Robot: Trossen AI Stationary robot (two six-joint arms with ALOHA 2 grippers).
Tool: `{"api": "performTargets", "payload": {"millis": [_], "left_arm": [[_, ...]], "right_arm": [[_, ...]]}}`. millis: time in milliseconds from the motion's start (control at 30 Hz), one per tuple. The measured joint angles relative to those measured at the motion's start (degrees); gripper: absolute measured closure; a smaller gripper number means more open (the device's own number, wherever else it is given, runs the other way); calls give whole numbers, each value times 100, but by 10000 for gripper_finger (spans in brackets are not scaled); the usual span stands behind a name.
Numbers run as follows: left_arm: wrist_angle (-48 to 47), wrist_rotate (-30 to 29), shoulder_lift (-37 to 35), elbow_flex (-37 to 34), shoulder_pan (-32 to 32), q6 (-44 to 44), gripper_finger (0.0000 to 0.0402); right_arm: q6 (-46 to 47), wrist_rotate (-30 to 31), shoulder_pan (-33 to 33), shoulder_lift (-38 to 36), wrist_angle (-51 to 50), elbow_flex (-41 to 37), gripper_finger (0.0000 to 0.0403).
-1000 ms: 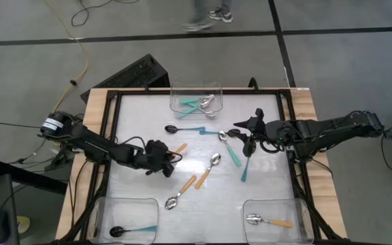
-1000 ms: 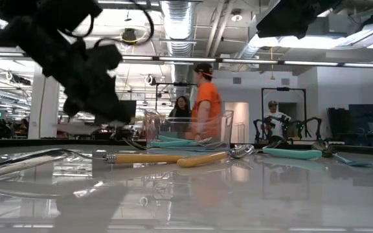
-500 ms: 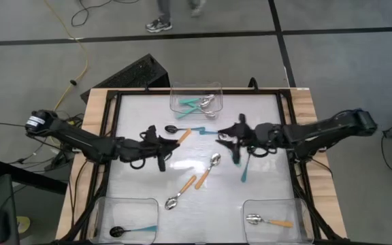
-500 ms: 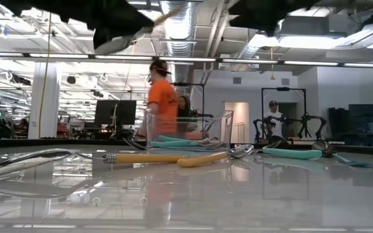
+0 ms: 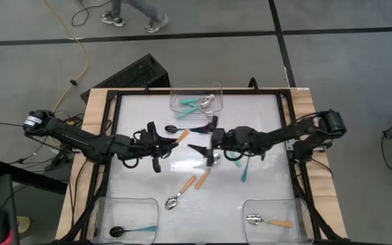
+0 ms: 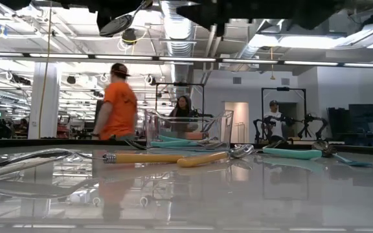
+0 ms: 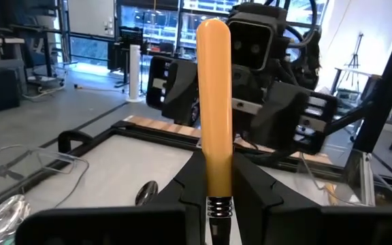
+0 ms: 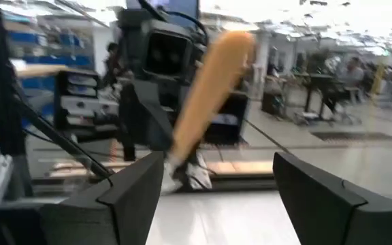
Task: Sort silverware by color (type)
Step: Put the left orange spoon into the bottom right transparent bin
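Note:
My left gripper (image 5: 160, 141) is over the table's middle, shut on a spoon whose orange handle (image 5: 181, 135) points at my right gripper (image 5: 203, 135). The right gripper is open and faces it. In the right wrist view its fingers (image 8: 138, 194) stand on either side of the orange handle (image 8: 209, 88) without touching it. On the table lie a black-bowled teal spoon (image 5: 182, 129), two orange-handled spoons (image 5: 204, 171) (image 5: 180, 192) and teal-handled spoons (image 5: 243, 167). My left gripper pinches the spoon between its two fingers at the lower end of the orange handle, just above the metal collar (image 7: 214, 194). The handle (image 7: 213, 102) juts out past the fingertips toward the table's right. The spoon is lifted clear, and its silver bowl (image 6: 118, 24) shows high above the table.
A clear bin (image 5: 196, 102) at the far edge holds teal-handled spoons. The near-left bin (image 5: 124, 219) holds a black-bowled spoon, and the near-right bin (image 5: 272, 216) an orange-handled one. A black frame (image 5: 111, 136) rims the table. People (image 6: 116, 103) move in the room behind.
My left gripper has risen from the table with the orange-handled spoon and moved slightly toward the far edge, turning so that the handle points right. My right gripper has travelled left toward it, until its fingers stand around the handle's end.

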Motion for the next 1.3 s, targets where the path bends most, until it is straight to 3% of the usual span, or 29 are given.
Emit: {"api": "performTargets", "payload": {"millis": [333, 600, 800, 1067, 1300], "left_arm": [[3, -1, 1, 0, 0, 43, 369], [0, -6, 2, 0, 0, 68, 373], [-44, -24, 2, 0, 0, 61, 372], [-51, -7, 7, -4, -4, 77, 376], [-53, -11, 4, -4, 0, 55, 401]], "right_arm": [[-364, -596, -107, 773, -532, 1319, 97], [-410, -587, -96, 730, -1104, 1496, 120], [-548, -589, -96, 728, -1107, 1496, 187], [-792, -601, -76, 721, -1137, 1496, 350], [-879, -539, -87, 719, -1189, 1496, 358]]}}
